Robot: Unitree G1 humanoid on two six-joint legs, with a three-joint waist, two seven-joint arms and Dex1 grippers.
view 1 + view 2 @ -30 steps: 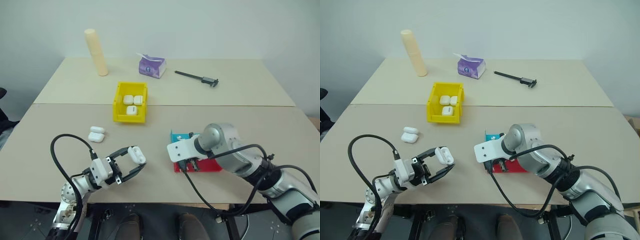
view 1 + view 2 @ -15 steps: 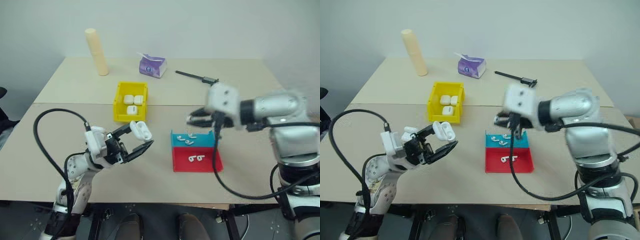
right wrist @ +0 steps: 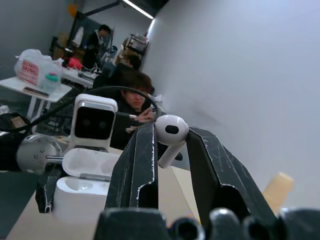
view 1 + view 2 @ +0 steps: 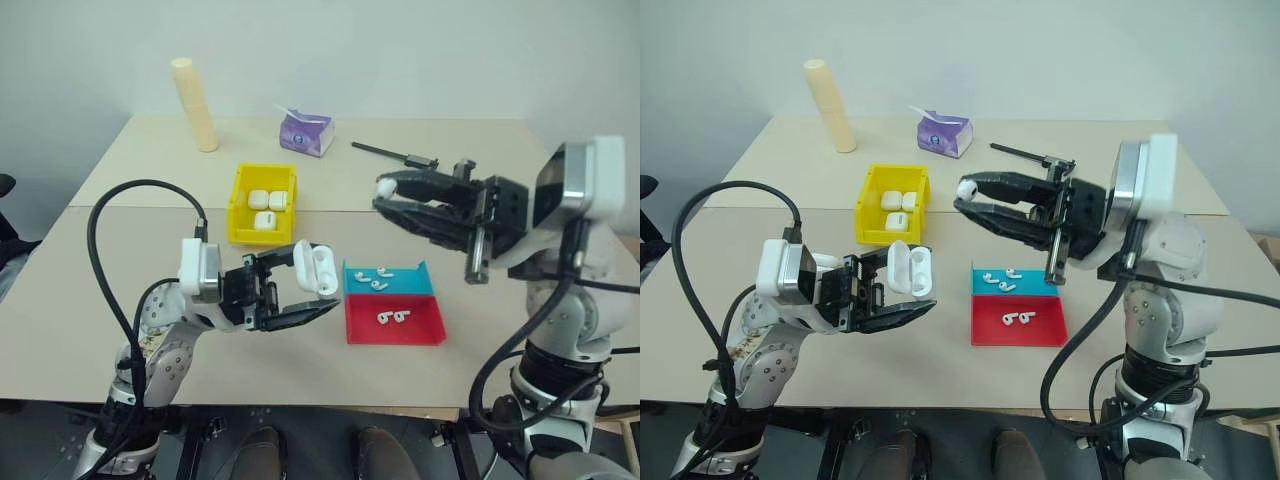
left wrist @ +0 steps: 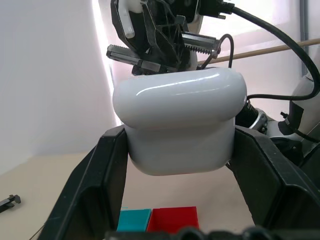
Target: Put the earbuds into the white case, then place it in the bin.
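Left pincer (image 4: 305,290) clamps one open glossy white case (image 4: 312,268) at centre frame; right pincer (image 3: 167,145) pinches one tiny white earbud (image 3: 171,131); three cases lie in the yellow plastic bin (image 4: 243,232).

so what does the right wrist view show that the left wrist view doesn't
Right wrist view alone: the white case's lid open with empty wells, and people at tables behind. Left wrist view alone: the case's rounded outer shell clamped in the left gripper, plus corners of the blue tray and red tray. Both show the case and the opposite arm.
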